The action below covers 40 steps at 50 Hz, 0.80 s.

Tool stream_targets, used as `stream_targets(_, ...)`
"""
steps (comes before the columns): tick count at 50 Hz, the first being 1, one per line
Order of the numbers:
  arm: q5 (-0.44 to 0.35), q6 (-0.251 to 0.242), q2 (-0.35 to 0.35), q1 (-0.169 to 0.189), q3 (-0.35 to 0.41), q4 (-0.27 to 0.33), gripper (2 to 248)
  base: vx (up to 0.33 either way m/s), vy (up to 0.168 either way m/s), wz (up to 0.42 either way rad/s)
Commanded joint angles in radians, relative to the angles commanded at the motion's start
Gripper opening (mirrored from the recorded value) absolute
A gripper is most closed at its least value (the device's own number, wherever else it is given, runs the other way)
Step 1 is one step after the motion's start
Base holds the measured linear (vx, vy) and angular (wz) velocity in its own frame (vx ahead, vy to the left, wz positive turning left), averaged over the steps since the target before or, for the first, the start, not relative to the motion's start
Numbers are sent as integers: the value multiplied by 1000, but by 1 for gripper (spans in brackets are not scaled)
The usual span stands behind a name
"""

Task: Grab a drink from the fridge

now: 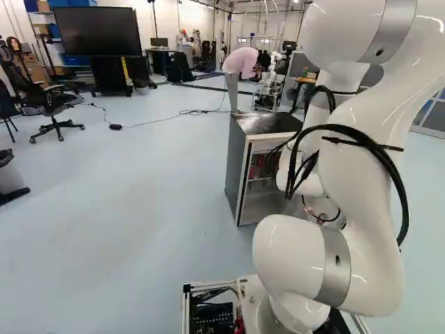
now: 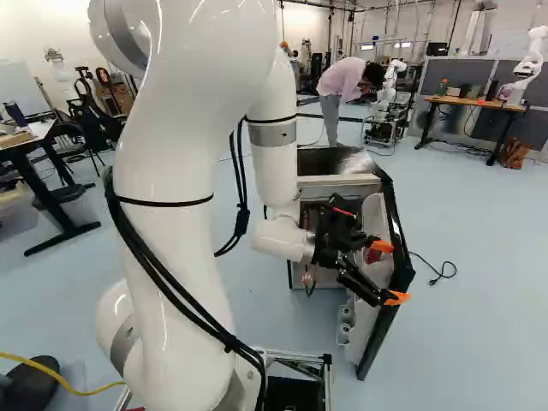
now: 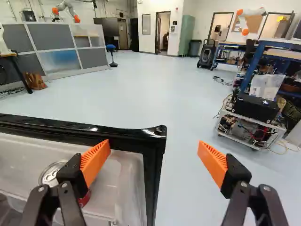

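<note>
The left base view looks from behind and left of the arm (image 1: 375, 264), ahead and slightly down; the arm looms near at its right, the fridge (image 1: 237, 163) stands beyond, a black screen (image 1: 97, 31) far left. The right base view faces ahead from the other side, the arm near at its left. Both share arm, fridge and the room behind. The wrist view looks along the end effector (image 2: 389, 272), close over the open door (image 2: 368, 317), facing farther right; it shares door, grey partitions (image 3: 51, 37) and brown bag (image 3: 34, 81) with the right base view.
</note>
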<state>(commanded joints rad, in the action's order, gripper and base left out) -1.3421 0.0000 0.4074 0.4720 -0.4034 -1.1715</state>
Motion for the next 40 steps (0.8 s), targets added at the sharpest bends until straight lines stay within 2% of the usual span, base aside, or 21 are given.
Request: stream_targets(40, 0, 0, 132, 107, -220, 0, 247, 0, 0, 0)
